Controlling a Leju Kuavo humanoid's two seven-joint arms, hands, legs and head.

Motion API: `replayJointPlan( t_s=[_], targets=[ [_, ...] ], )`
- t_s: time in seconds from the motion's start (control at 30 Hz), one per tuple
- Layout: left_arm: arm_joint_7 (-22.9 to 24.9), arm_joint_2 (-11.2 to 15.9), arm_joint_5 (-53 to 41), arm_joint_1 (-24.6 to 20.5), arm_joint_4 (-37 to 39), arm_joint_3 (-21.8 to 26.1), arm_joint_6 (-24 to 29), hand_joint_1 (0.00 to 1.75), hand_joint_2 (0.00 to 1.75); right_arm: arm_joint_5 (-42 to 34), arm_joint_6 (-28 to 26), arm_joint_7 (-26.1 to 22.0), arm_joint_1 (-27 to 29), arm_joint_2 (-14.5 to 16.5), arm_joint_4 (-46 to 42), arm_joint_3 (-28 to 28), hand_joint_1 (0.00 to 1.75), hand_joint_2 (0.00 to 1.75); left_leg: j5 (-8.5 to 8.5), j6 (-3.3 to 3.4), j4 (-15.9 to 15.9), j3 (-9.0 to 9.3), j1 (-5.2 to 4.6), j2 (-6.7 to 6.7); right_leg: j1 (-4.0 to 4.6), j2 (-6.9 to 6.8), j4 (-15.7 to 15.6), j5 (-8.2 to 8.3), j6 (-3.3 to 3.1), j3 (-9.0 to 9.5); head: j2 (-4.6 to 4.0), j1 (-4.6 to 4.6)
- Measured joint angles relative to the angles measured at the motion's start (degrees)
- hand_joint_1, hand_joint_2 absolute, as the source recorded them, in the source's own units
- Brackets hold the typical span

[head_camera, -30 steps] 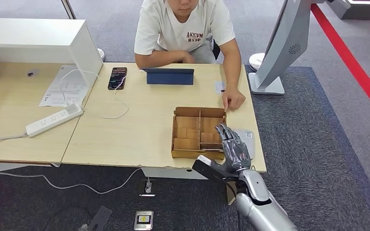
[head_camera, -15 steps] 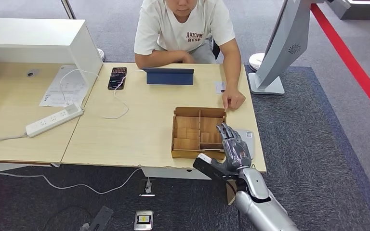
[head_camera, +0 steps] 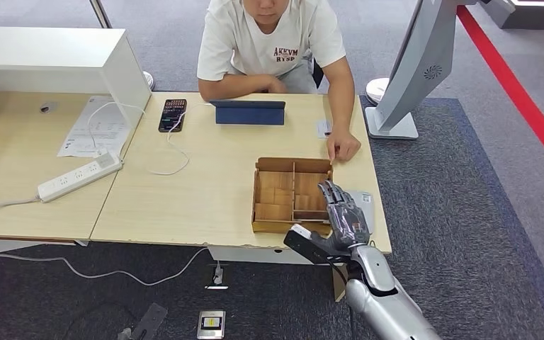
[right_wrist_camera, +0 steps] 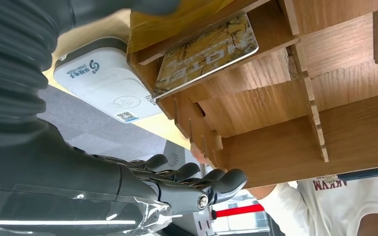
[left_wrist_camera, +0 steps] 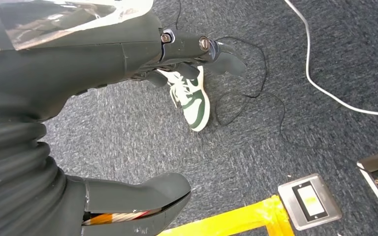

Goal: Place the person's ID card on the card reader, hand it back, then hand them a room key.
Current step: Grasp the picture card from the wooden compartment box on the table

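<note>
My right hand [head_camera: 341, 218] hovers with fingers spread and nothing in it, over the near right corner of the wooden divided box [head_camera: 276, 185]. In the right wrist view a gold-brown patterned room key card [right_wrist_camera: 206, 51] leans in one compartment of the box [right_wrist_camera: 275, 108], past my fingers [right_wrist_camera: 197, 184]. The white card reader [head_camera: 365, 204] lies just right of the box, also visible as the card reader [right_wrist_camera: 103, 81]. A small pale card [head_camera: 324, 128] lies beside the person's forearm. My left hand [left_wrist_camera: 128, 54] hangs empty over the carpet.
A person in a white T-shirt [head_camera: 269, 35] sits across the table, one hand [head_camera: 343, 147] resting near the box's far right corner. A blue tablet case [head_camera: 249, 112], a phone [head_camera: 172, 114], a power strip [head_camera: 79, 176] and papers lie further left. A grey stand [head_camera: 414, 64] rises at right.
My right hand has stayed over the box's near right corner, shifting only a touch. The person has not moved.
</note>
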Motion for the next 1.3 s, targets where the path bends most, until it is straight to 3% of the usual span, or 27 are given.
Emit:
replayJointPlan(
  t_s=[0.07, 1.3],
  targets=[
    [0.1, 0.0, -0.1, 0.0, 0.0, -0.3, 0.0, 0.00, 1.75, 0.0, 0.1, 0.0, 0.0, 0.0, 0.2, 0.0, 1.75, 1.75, 0.00, 0.00, 0.0, 0.00, 0.00, 0.00, 0.00, 0.00, 0.0, 0.00, 0.00, 0.00, 0.00, 0.00],
    [0.6, 0.3, 0.2, -0.1, 0.0, -1.8, -0.2, 0.00, 1.75, -0.1, 0.3, 0.2, -0.7, 0.6, 2.2, -0.1, 1.75, 1.75, 0.00, 0.00, 0.0, 0.00, 0.00, 0.01, 0.00, 0.00, 0.0, 0.00, 0.00, 0.00, 0.00, 0.00]
  ],
)
